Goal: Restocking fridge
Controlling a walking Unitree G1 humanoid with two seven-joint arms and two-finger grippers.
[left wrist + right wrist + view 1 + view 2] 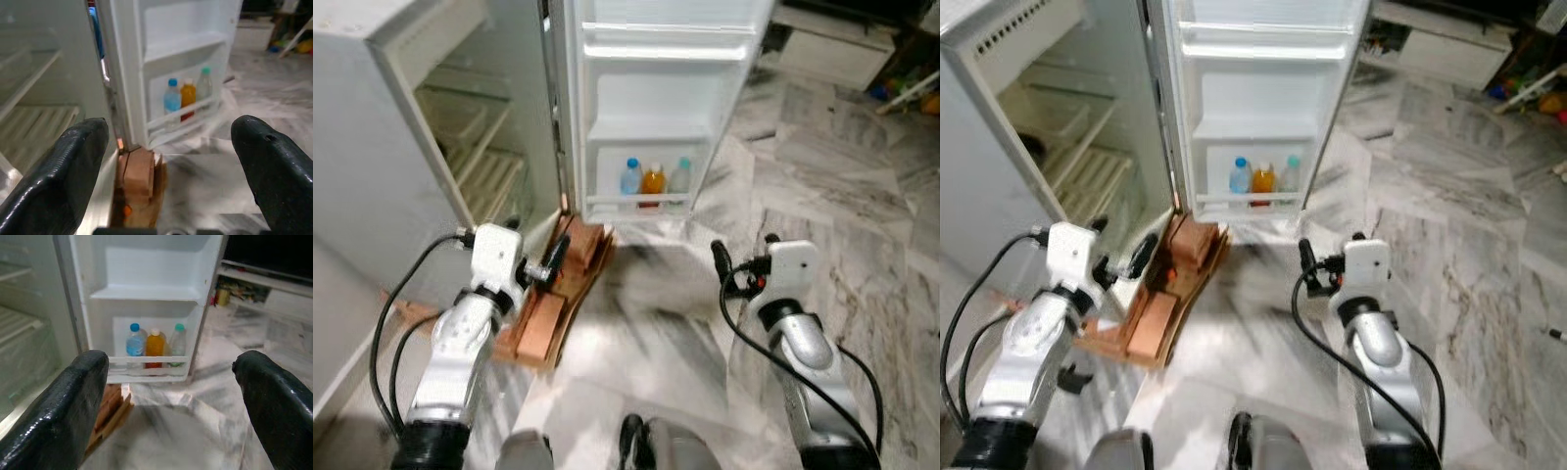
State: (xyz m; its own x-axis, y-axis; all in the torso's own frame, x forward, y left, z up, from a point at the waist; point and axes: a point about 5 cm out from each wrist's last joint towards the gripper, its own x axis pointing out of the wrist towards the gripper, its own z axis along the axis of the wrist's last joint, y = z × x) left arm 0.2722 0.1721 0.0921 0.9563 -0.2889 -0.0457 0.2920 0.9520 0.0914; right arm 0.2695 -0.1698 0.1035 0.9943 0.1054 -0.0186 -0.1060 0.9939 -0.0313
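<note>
3 bottles [653, 180] in fridge door [651, 108] rack | L gripper [168, 161] & R gripper [171, 396]: fingers apart, empty

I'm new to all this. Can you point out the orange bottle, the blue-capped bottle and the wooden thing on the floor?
orange bottle [155, 349], right wrist view, its body.
blue-capped bottle [134, 343], right wrist view, its body.
wooden thing [576, 269], left eye view, its upper block.

Ahead of both spread, empty grippers, the white fridge door [656, 98] stands open; a blue-capped bottle [134, 340], orange bottle [155, 343] and green-capped bottle [178, 341] stand upright side by side on its lowest shelf.
</note>
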